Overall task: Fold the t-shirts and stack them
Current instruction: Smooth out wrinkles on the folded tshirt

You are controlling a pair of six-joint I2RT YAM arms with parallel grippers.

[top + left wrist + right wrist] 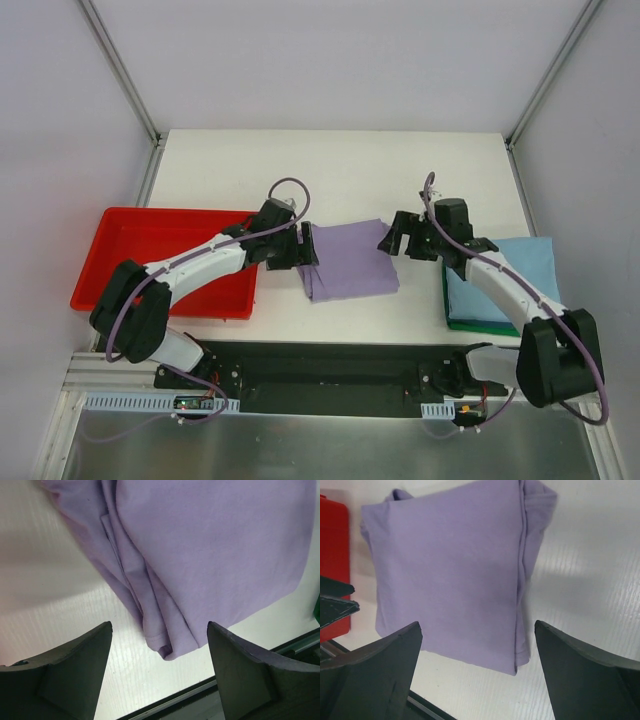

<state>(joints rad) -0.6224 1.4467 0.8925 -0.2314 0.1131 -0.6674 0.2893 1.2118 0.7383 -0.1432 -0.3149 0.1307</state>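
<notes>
On bench [330,180] centre: folded lavender t-shirt [348,262], flat, between left end effector [303,246] and right end effector [392,238], both spread, empty. Cloth soft, light, floppy; likely best pinched through all layers at opposite edges.

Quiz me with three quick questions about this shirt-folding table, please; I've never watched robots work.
1. True or false: the lavender t-shirt lies inside the red tray.
2. In the right-hand pile, where is the light blue t-shirt relative to the dark green t-shirt? A on top; B beneath; C beside.
3. Fill in: the fingers of the left gripper and right gripper stand ___.
Key: 1 false, it lies on the table. 2 A. 3 open, holding nothing.
</notes>
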